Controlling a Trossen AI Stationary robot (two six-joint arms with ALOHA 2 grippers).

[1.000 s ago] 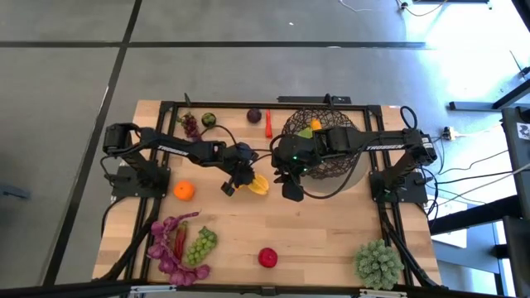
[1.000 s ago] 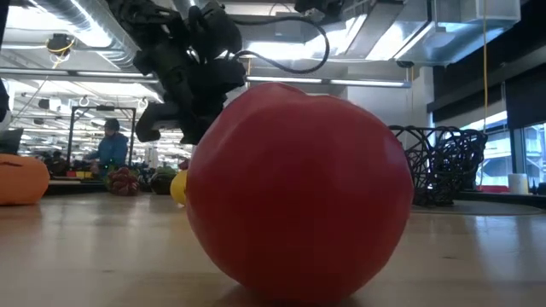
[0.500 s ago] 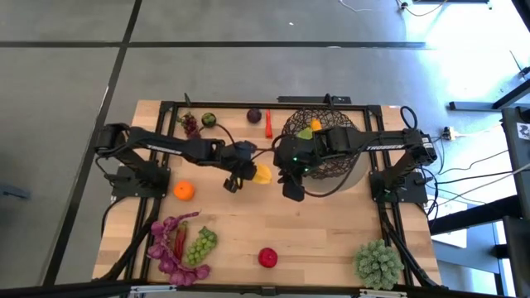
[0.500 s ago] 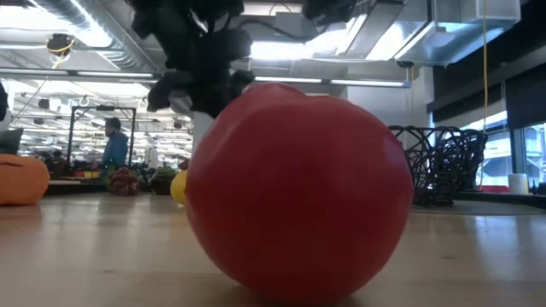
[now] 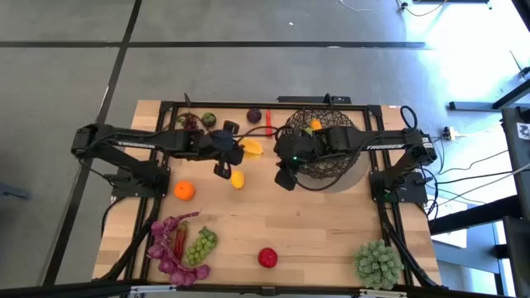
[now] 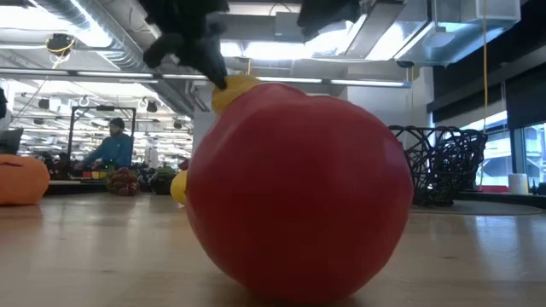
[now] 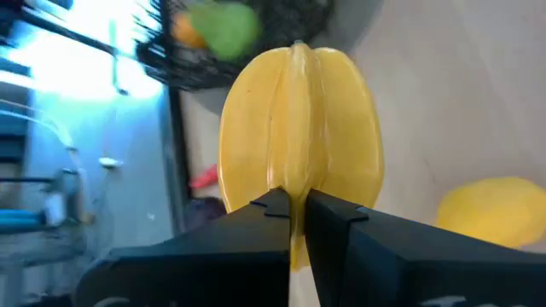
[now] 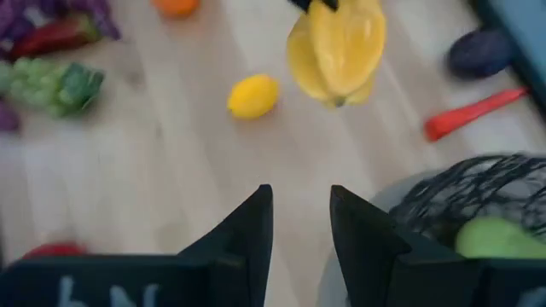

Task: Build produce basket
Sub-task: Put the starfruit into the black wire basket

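Observation:
My left gripper is shut on a yellow ribbed star fruit, which it holds in the air left of the basket. The dark open-weave basket stands at the far right and has an orange fruit and a green fruit in it. In the low view the star fruit shows above the big red apple. My right gripper hangs open over the basket's near left rim, with nothing between its fingers. A lemon lies on the table below the star fruit. My left gripper pinches one thin rib of the star fruit between its two fingertips, at the fruit's end nearest the wrist. The fingers slant downward and lie along the fruit. The fruit sticks out beyond the fingertips and is lifted clear of the table.
An orange lies at the left. A string of purple onions, green grapes and the red apple lie near the front edge. A red chilli and dark fruits lie along the far edge. A spiky plant ball sits front right.
My left gripper has risen and drawn back toward the far left, tipping up more level, with the star fruit lifted off the table. The lemon stays on the wood. My right gripper has moved a little toward the far side and has rolled at the wrist.

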